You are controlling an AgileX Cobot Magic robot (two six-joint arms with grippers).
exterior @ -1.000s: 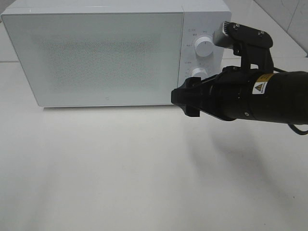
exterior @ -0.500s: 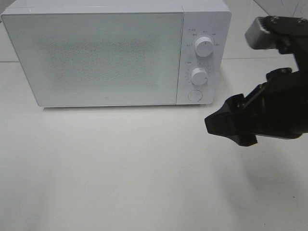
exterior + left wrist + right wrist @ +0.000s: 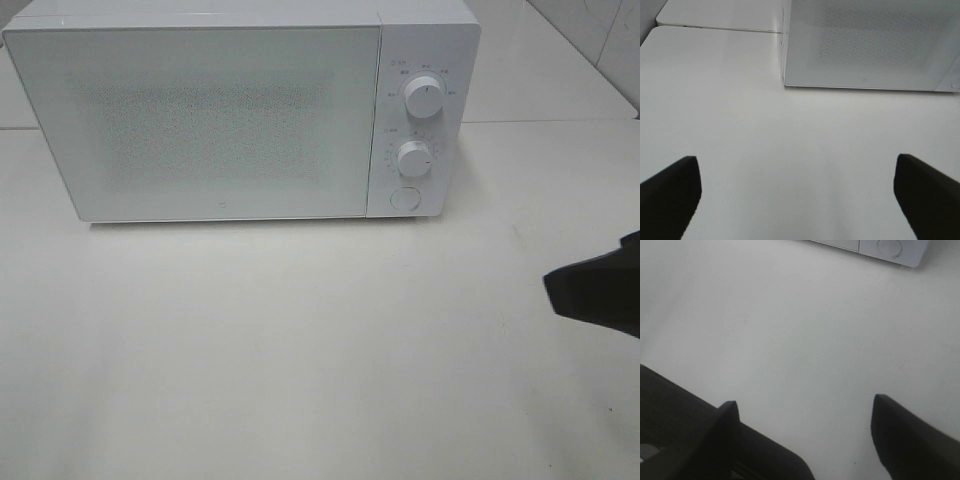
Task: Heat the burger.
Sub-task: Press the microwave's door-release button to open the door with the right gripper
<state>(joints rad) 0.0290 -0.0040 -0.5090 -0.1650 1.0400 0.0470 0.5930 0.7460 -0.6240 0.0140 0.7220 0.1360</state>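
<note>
The burger shows in no view; likely it sits behind the shut door [image 3: 200,120] of the microwave [image 3: 430,40], though I cannot tell. Left gripper [image 3: 795,159] and right gripper [image 3: 804,402] hang empty, jaws spread. Heating seems in hand; next, setting the 2 dials [image 3: 413,159] or waiting.

White tabletop [image 3: 300,360], seam [image 3: 540,122] across back; pale tiles [image 3: 612,38] beyond

The left fingers [image 3: 671,195] are matte black — two blunt wedges in the frame's lower corners. The right fingers [image 3: 912,440] match, one merging into a wider black body. At the high view's right edge, the right arm [image 3: 598,288] shows dark and angular.
</note>
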